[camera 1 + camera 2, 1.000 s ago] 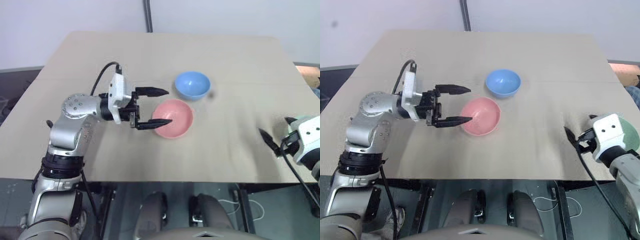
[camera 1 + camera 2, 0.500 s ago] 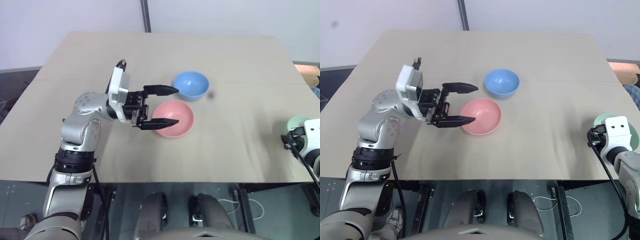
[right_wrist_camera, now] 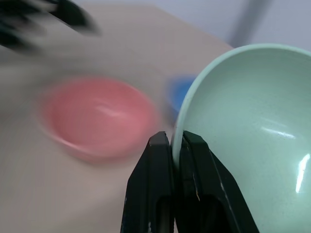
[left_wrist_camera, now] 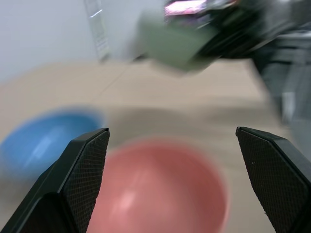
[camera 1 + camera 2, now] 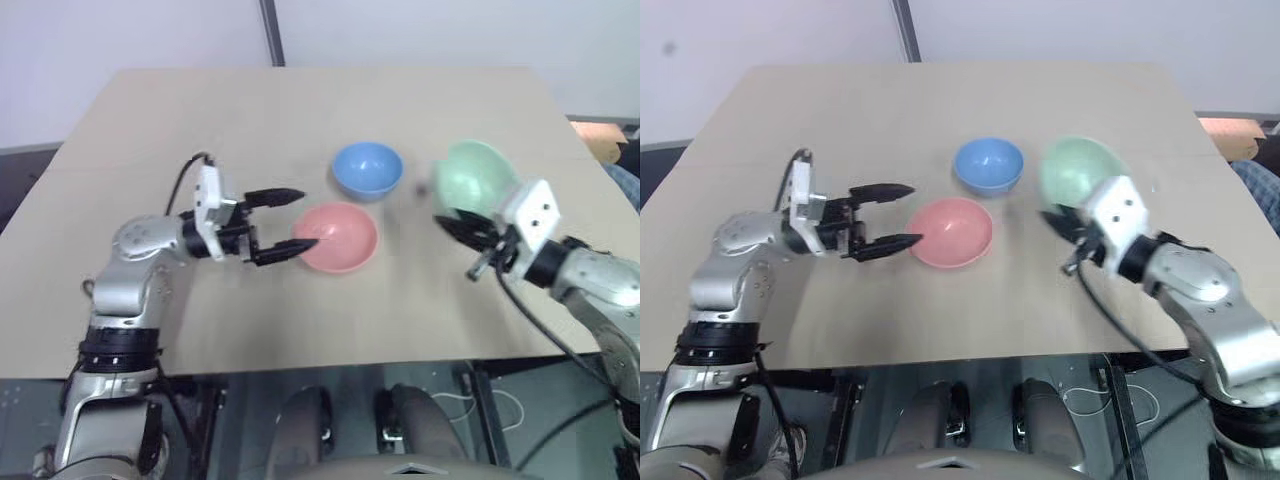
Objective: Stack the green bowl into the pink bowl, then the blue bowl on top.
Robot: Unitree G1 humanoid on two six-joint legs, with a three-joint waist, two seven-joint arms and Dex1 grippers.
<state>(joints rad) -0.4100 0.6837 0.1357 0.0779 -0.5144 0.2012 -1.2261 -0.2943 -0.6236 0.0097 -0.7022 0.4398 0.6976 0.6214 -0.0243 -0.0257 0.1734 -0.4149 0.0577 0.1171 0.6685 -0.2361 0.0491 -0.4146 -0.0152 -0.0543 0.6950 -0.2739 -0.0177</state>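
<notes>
Right gripper [image 3: 172, 141] pinches green bowl [image 5: 474, 177] rim, airborne at pink bowl's [image 5: 338, 236] 3 o'clock; blue bowl [image 5: 366, 169] at 12. Left gripper [image 5: 290, 222] spread at 9. Smooth plastic.

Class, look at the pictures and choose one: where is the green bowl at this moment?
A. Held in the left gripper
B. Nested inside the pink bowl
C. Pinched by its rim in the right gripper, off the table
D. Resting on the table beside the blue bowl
C: the right gripper is shut on the rim of the green bowl, holding it tilted in the air beside the pink bowl.
</notes>
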